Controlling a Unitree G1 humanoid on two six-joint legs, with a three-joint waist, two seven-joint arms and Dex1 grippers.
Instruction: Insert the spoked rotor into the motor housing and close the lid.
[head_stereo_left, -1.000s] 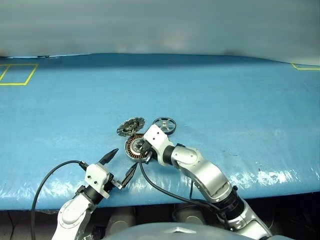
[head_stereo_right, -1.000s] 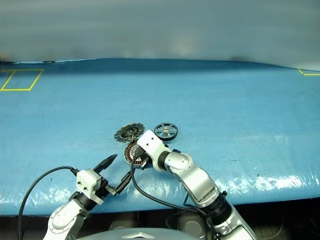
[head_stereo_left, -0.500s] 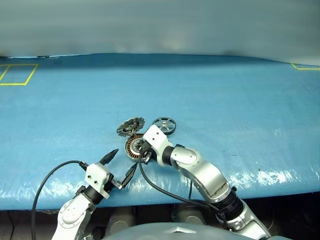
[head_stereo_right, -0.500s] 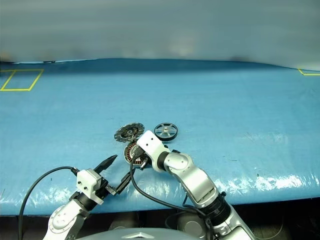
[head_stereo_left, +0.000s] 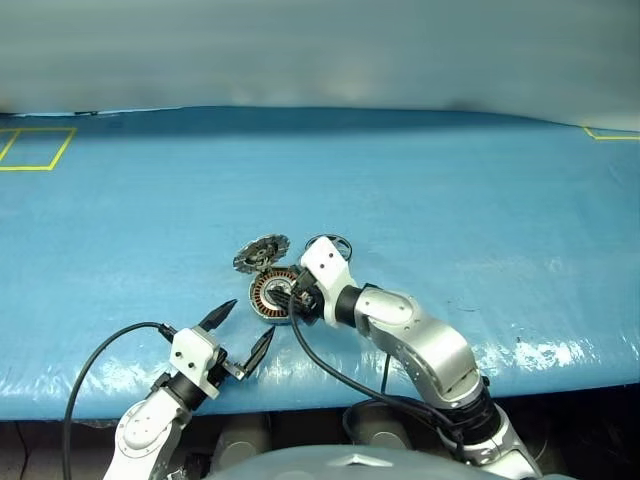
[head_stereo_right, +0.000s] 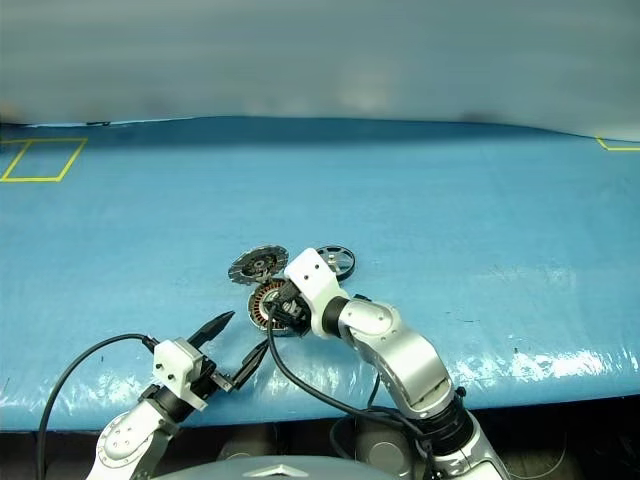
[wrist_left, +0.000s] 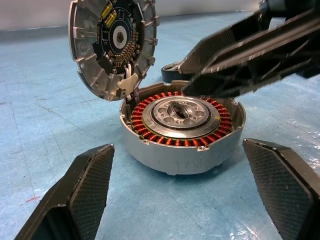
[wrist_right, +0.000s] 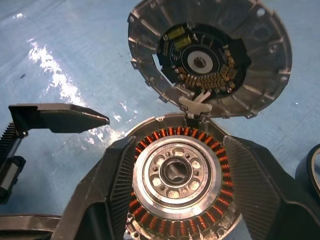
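Surface: a wide blue table (head_stereo_left: 450, 180) with a wrinkled, shiny cover, yellow tape boxes at its far left and far right corners, a pale wall behind.

Left gripper (head_stereo_left: 240, 332): hovers over the near edge of the table, left of the parts, its two black fingers spread wide with nothing between them; it points toward the housing.

Lid (head_stereo_left: 261, 252): stands tipped up on the far-left side of the housing, joined to its rim, inner face with its radial segments turned toward the robot.

Motor housing (head_stereo_left: 275, 296): sits on the table a little back from the near edge, left of centre, open upward; copper windings ring a silver centre bearing, and the cup is empty.

Right gripper (wrist_right: 177, 165): poised just above the housing, its jaws partly apart on either side of the cup rim; it holds nothing that I can see.

Spoked rotor (head_stereo_right: 337, 260): lies flat on the table just to the far right of the housing, partly hidden behind the right wrist.

Key relation: the rotor lies to the right of and beyond the right gripper, closest to that arm; I judge that arm the one to fetch it, while the lid is already clear of the opening.
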